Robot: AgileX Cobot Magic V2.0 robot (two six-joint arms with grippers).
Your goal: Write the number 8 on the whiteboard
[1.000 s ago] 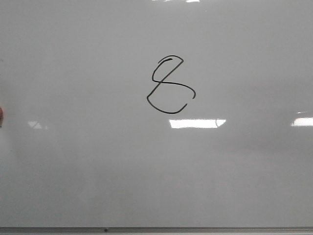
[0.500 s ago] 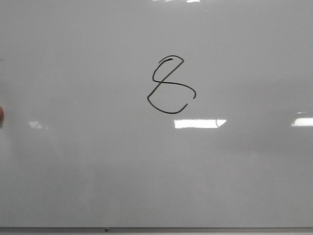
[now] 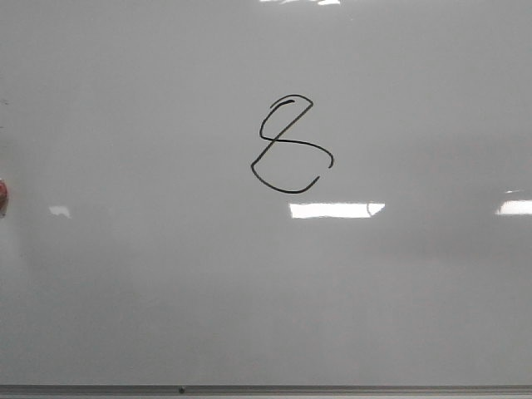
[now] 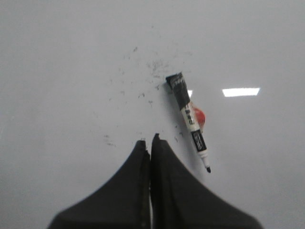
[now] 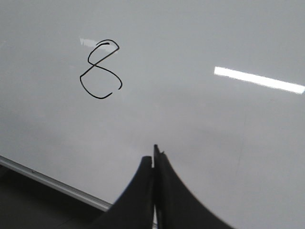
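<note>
A thin black hand-drawn number 8 (image 3: 291, 144) with an unclosed lower loop stands near the middle of the whiteboard (image 3: 166, 274); it also shows in the right wrist view (image 5: 100, 69). My left gripper (image 4: 149, 139) is shut and empty above the board (image 4: 62, 71), a short way from a black-and-white marker (image 4: 189, 117) that lies on the board with its tip bare. My right gripper (image 5: 153, 155) is shut and empty over the board (image 5: 228, 124) near its frame edge. Neither gripper shows in the front view.
The board's grey metal frame (image 3: 332, 389) runs along the near edge and shows in the right wrist view (image 5: 47, 182). A red object (image 4: 200, 117) lies under the marker; a red bit (image 3: 2, 194) shows at the front view's left edge. Faint black smudges (image 4: 152, 67) lie near the marker.
The drawn 8 and board stay the same. Only the light reflections on the board shift slightly sideways.
</note>
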